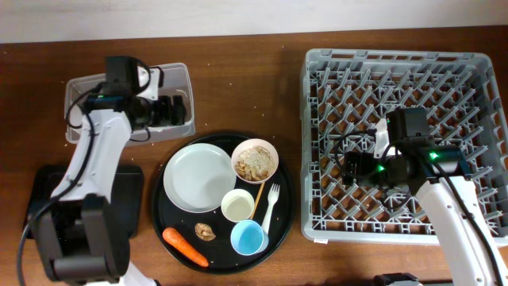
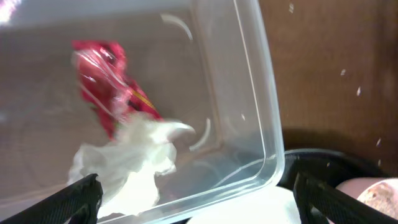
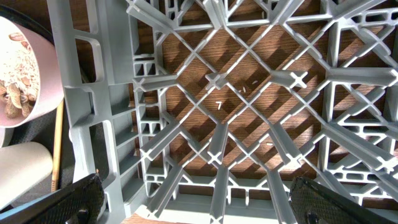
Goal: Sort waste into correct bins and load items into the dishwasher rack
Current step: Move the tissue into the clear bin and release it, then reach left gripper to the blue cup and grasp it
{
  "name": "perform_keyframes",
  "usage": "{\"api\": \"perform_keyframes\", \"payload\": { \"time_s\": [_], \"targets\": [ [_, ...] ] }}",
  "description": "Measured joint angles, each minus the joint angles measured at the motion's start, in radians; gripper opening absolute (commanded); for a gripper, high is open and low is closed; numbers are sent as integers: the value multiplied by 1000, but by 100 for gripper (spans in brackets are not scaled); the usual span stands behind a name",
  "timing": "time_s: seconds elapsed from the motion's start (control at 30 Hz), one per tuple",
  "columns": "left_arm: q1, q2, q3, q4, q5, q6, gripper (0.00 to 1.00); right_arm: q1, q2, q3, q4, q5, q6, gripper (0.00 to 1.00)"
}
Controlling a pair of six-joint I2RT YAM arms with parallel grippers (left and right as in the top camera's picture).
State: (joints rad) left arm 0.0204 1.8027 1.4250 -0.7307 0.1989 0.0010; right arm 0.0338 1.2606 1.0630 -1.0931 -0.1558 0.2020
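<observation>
My left gripper (image 1: 168, 111) is open and empty over the clear tub (image 1: 178, 73). The left wrist view shows its fingers (image 2: 198, 202) spread wide above the tub's near rim (image 2: 267, 143). A red snack wrapper (image 2: 102, 87) and crumpled white paper (image 2: 127, 165) lie inside. My right gripper (image 1: 355, 168) is open and empty over the grey dishwasher rack (image 1: 444, 71), above bare lattice (image 3: 217, 81) in the right wrist view (image 3: 199, 205). The plate (image 1: 198, 179), bowl of scraps (image 1: 255, 161), white cup (image 1: 237, 205), blue cup (image 1: 248, 237), fork (image 1: 271, 208), stick (image 1: 258, 193), carrot (image 1: 185, 246) and brown lump (image 1: 205, 231) sit on the round tray.
The round black tray (image 1: 226, 260) lies between the tub and the rack. The shallow black tray (image 1: 128, 191) sits at the lower left, partly under my left arm. The right wrist view catches the bowl (image 3: 18, 74), white cup (image 3: 25, 168) and stick (image 3: 57, 143) beyond the rack's left wall.
</observation>
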Motion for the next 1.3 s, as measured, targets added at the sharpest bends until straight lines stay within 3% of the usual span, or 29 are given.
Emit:
{"api": "perform_keyframes", "payload": {
  "time_s": [0.2,0.37,0.4,0.8,0.87,0.97,1.13,1.3],
  "targets": [
    [-56,45,0,-95,5,8,89,0,0,0,-2,0,0,98],
    [-66,45,0,-130,7,11,89,0,0,0,-3,0,0,98],
    [-66,45,0,-130,7,11,85,0,0,0,-3,0,0,98],
    [-65,-49,1,-145,8,14,84,0,0,0,-3,0,0,98],
    [-65,-64,1,-145,9,7,71,0,0,0,-3,0,0,98],
    [-66,-111,3,-155,50,-3,62,0,0,0,-3,0,1,98],
    [-122,-154,18,-332,152,-9,64,0,0,0,-5,0,0,98],
    [-263,-154,23,-611,161,-13,67,0,0,0,-14,0,0,98]
  ]
}}
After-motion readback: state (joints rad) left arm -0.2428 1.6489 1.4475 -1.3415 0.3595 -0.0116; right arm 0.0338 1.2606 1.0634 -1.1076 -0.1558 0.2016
